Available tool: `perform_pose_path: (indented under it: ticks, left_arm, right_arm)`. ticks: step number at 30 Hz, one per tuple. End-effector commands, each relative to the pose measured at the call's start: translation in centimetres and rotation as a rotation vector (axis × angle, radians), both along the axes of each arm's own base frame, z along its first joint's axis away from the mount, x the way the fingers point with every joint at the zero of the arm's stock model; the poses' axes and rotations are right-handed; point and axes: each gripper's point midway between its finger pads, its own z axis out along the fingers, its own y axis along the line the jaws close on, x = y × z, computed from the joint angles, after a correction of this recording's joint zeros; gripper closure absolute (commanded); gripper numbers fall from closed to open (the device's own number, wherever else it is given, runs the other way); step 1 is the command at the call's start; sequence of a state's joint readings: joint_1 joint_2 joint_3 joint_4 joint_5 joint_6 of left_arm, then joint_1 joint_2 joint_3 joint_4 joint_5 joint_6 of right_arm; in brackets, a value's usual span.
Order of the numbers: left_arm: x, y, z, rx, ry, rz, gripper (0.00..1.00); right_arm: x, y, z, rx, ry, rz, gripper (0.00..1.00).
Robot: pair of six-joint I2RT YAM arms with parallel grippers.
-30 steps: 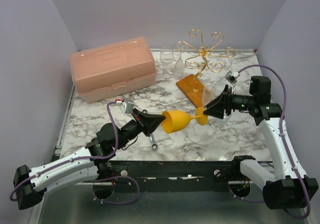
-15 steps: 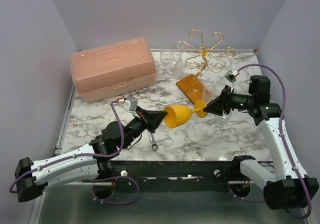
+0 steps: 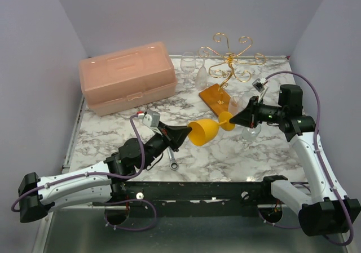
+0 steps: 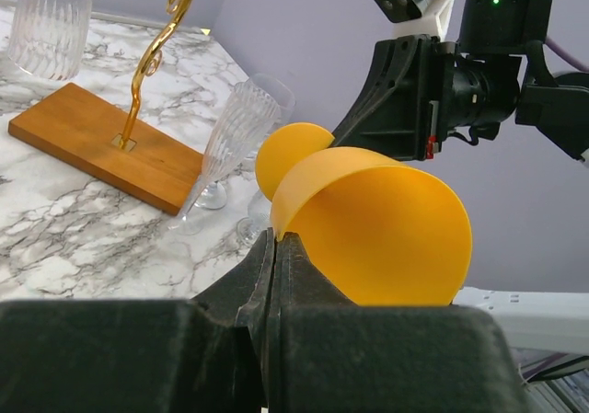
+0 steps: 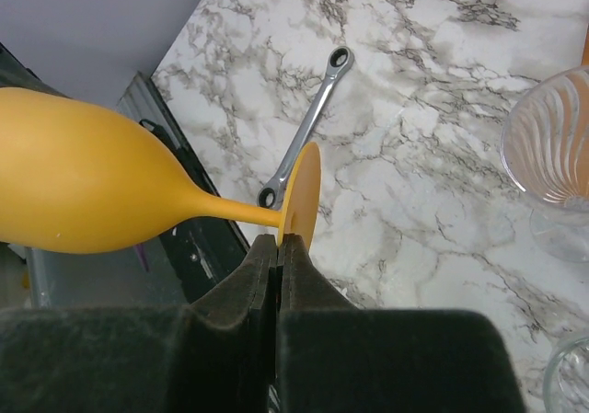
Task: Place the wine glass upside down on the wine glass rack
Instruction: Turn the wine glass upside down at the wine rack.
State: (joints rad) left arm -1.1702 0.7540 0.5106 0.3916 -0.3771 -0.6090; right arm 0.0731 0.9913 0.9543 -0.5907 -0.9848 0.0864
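An orange wine glass [image 3: 204, 132] hangs on its side above the marble table, bowl to the left, foot to the right. My left gripper [image 3: 185, 134] is shut on the bowl's rim [image 4: 276, 234]. My right gripper [image 3: 232, 120] is shut on the edge of the round foot [image 5: 304, 188], with the stem and bowl [image 5: 83, 183] stretching left in the right wrist view. The wine glass rack [image 3: 231, 58], gold wire with curled arms on an orange-brown base [image 3: 216, 98], stands behind the glass at the back. Its base [image 4: 101, 146] and stem show in the left wrist view.
A pink toolbox [image 3: 127, 75] fills the back left. Clear glasses [image 3: 189, 67] stand left of the rack, and two more [image 3: 234, 103] sit by the right gripper. A ribbed glass [image 5: 552, 146] is close on the right. A wrench [image 3: 172, 160] lies under the left arm.
The right gripper's jaws have closed onto the glass's foot. The left arm has pushed the glass a little up and to the right.
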Motion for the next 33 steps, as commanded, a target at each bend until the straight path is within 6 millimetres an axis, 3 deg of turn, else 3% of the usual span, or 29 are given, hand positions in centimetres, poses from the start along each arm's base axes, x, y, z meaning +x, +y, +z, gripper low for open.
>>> perform_pose_path:
  ticks: [1, 3, 9, 21, 33]
  left_arm:
    - [-0.4, 0.0, 2.6, -0.066, -0.049, -0.015, 1.00]
    - [-0.7, 0.0, 2.6, -0.067, -0.052, -0.030, 0.96]
    - [-1.4, 0.5, 2.2, -0.064, -0.042, -0.052, 0.67]
    - [-2.3, 3.8, 1.2, -0.016, -0.068, -0.032, 0.14]
    - [-1.4, 8.5, 0.7, 0.119, -0.123, 0.110, 0.02]
  right_arm:
    - [0.3, -0.1, -0.3, -0.018, -0.019, -0.013, 1.00]
    - [-0.1, 0.1, 0.0, -0.007, -0.028, 0.003, 1.00]
    - [-0.4, 0.0, 0.8, -0.017, -0.069, 0.018, 1.00]
    - [-0.9, -0.4, 1.6, -0.074, -0.159, 0.059, 1.00]
    - [-1.4, -1.3, 2.7, -0.176, -0.270, 0.103, 1.00]
